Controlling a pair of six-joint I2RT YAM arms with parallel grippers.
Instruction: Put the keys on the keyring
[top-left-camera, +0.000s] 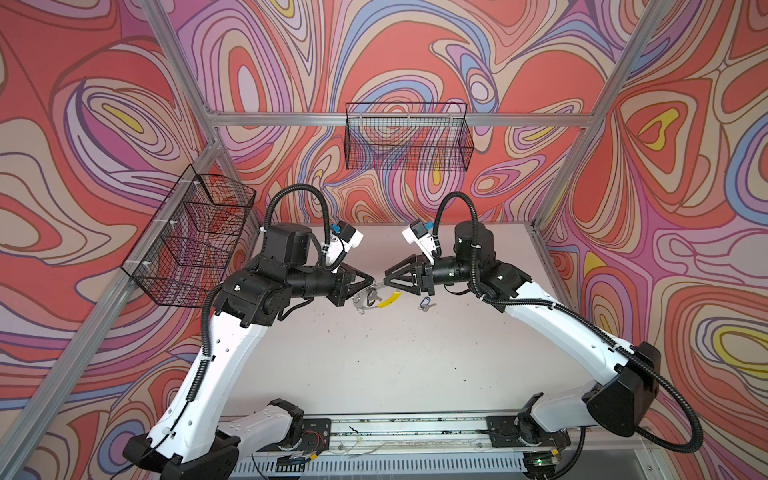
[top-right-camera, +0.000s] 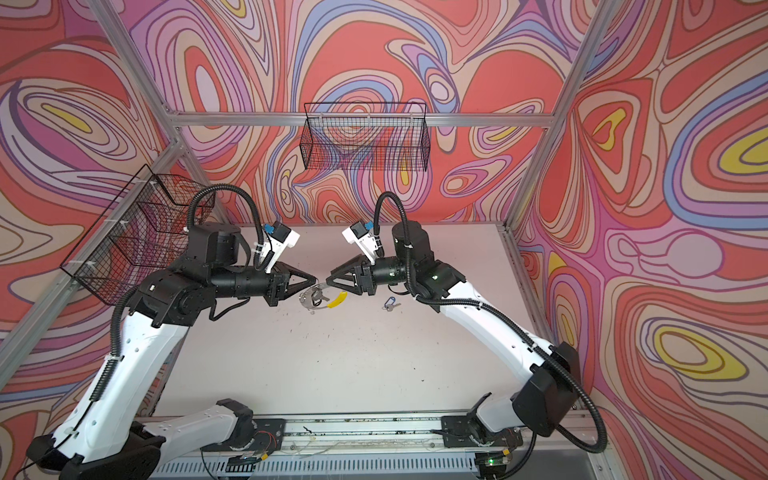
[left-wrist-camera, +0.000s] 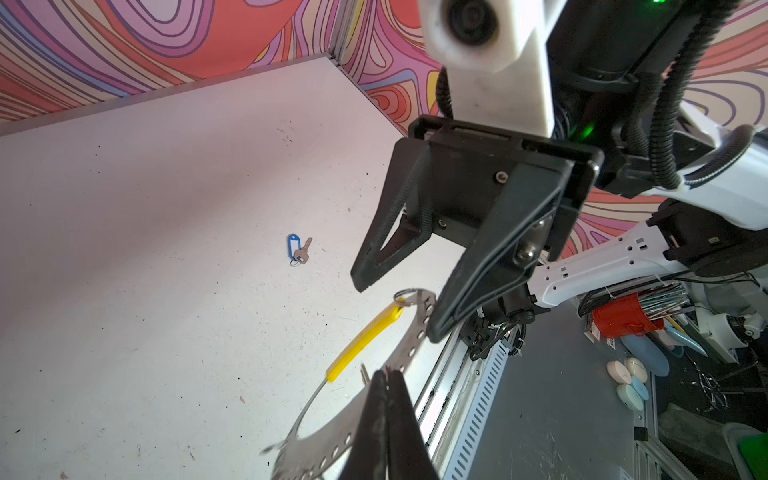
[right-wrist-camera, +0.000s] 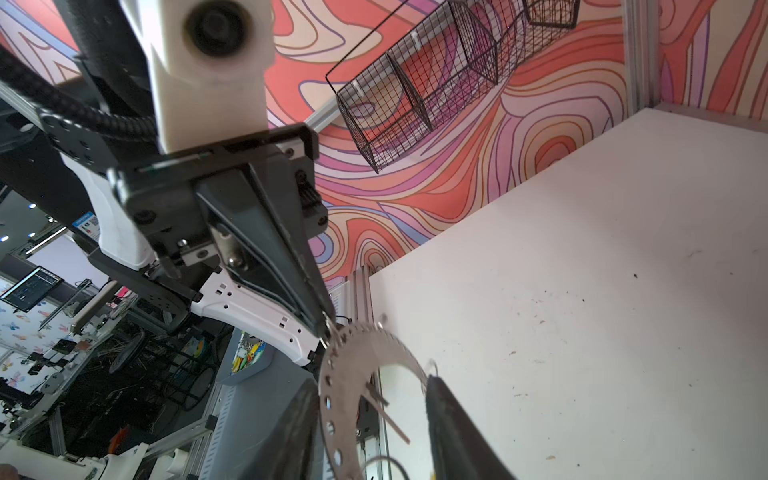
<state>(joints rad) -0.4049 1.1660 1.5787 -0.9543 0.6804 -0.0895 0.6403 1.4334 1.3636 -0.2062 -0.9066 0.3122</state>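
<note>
Around the pale surface (top-left-camera: 374, 365), patterned panels (top-left-camera: 415, 62) close off the back and both sides, and the arms' rail (top-left-camera: 407, 424) runs along the near edge. The broad middle stretch toward that rail is bare, so the open room for moving lies there. Two black wire baskets hang above it, one (top-left-camera: 409, 137) on the back wall and one (top-left-camera: 187, 237) on the left wall. Two arms, the left arm (top-left-camera: 232, 345) and the right arm (top-left-camera: 582, 328), meet nose to nose near the back. One keyring (top-left-camera: 358, 302) is held up between them, its yellow segment (top-left-camera: 388, 300) toward the right arm. The left tool (left-wrist-camera: 386, 374) is clamped tight on the grey perforated band. The right tool (left-wrist-camera: 399, 307) has its jaws parted, and the right wrist view shows the band passing between them. Of two keys, the blue-tagged key (top-left-camera: 424, 303) lies alone on the surface near the right tool, apart from the hoop and well in from the side edge. The other key (top-right-camera: 320, 296) seems to dangle inside the hoop, dark-tagged, though it is small and partly hidden by the left tool. The right wrist view cuts off much of the hoop
</note>
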